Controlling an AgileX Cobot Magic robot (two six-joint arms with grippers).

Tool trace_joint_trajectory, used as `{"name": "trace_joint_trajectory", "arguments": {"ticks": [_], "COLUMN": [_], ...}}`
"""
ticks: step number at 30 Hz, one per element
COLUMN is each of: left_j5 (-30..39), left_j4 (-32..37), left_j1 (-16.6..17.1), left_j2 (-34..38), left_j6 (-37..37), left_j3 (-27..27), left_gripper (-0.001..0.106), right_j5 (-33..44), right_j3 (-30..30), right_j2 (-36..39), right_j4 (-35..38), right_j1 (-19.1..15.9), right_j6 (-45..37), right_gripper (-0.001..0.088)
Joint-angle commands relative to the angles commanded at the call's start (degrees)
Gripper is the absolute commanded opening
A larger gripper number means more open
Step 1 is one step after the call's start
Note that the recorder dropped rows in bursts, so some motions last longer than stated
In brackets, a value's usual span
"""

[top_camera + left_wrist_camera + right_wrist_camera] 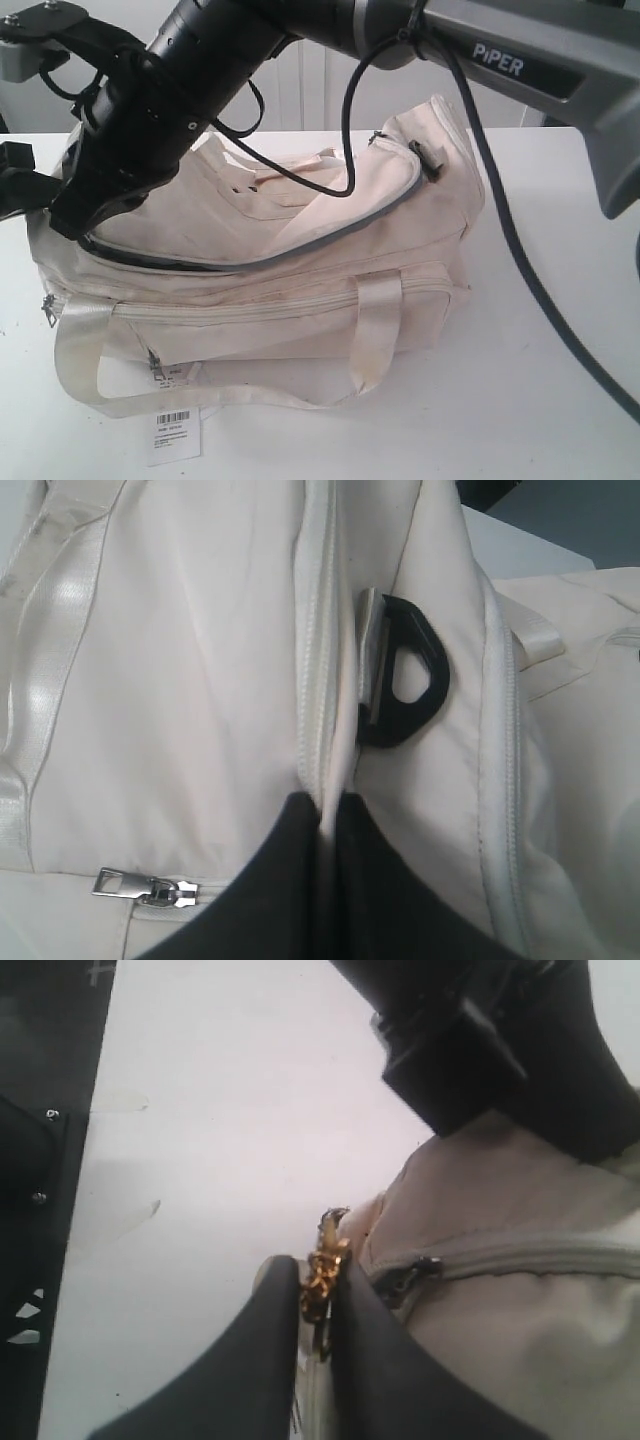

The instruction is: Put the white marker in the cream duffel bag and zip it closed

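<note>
At the bag's left end, near the left edge of the desk (560, 400), the right hand (318, 1264) has its fingers pressed together, pinching a small gold-coloured zipper pull (328, 1248). The pull sits just beside a dark slider (412, 1278) at the end of a line of zipper teeth. The right arm (200, 70) reaches this spot from the far right corner, crossing over the top of the cream duffel bag (300, 290) and hiding much of its left end in the exterior view. Close by, the left hand (322, 800) is also closed: its two dark fingers are shut on nothing, with a raised fold of cream fabric along a zipper seam just beyond their tips. Just beyond those fingertips a black D-shaped ring (418, 623) lies against the fabric, and to one side a silver zipper tab (125, 883) rests flat on a second zipper. Part of the left arm's black housing (480, 1040) shows above the bag in the right wrist view. The bag lies lengthwise across the middle of the desk. Its grey-edged top zipper (330, 235) curves over a slack, rumpled flap, with a thin dark slit of lining under the arm. A pale webbing handle (375, 330) droops down the front, and a white barcode tag (174, 435) lies toward the near edge. A black cable (520, 260) hangs from the arm past the bag's right end. The white marker cannot be seen in any view.
</note>
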Motion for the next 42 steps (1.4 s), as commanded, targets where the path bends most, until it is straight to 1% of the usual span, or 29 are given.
{"name": "trace_joint_trajectory", "arguments": {"ticks": [2, 3, 4, 11, 21, 28, 33, 42], "left_j5": [0.0, 0.0, 0.0, 0.0, -0.3, -0.7, -2.7, -2.5], "left_j4": [0.0, 0.0, 0.0, 0.0, 0.0, -0.8, -1.0, -1.1], "left_j1": [0.0, 0.0, 0.0, 0.0, 0.0, 0.0, 0.0, 0.0], "left_j2": [0.0, 0.0, 0.0, 0.0, 0.0, 0.0, 0.0, 0.0], "left_j6": [0.0, 0.0, 0.0, 0.0, 0.0, 0.8, 1.1, 1.1], "left_j3": [0.0, 0.0, 0.0, 0.0, 0.0, 0.0, 0.0, 0.0], "left_gripper": [0.0, 0.0, 0.0, 0.0, 0.0, 0.0, 0.0, 0.0], "right_j5": [0.0, 0.0, 0.0, 0.0, 0.0, 0.0, 0.0, 0.0], "right_j3": [0.0, 0.0, 0.0, 0.0, 0.0, 0.1, 3.5, 3.8], "right_j2": [0.0, 0.0, 0.0, 0.0, -1.7, -1.7, -1.7, -1.7], "right_j4": [0.0, 0.0, 0.0, -1.6, -2.0, -2.0, -1.8, -2.9], "right_j1": [0.0, 0.0, 0.0, 0.0, 0.7, 0.7, 1.1, 1.1], "right_j6": [1.2, 3.6, 4.2, 6.4, 6.7, 9.4, 10.5, 10.5], "right_gripper": [0.0, 0.0, 0.0, 0.0, 0.0, 0.0, 0.0, 0.0]}}
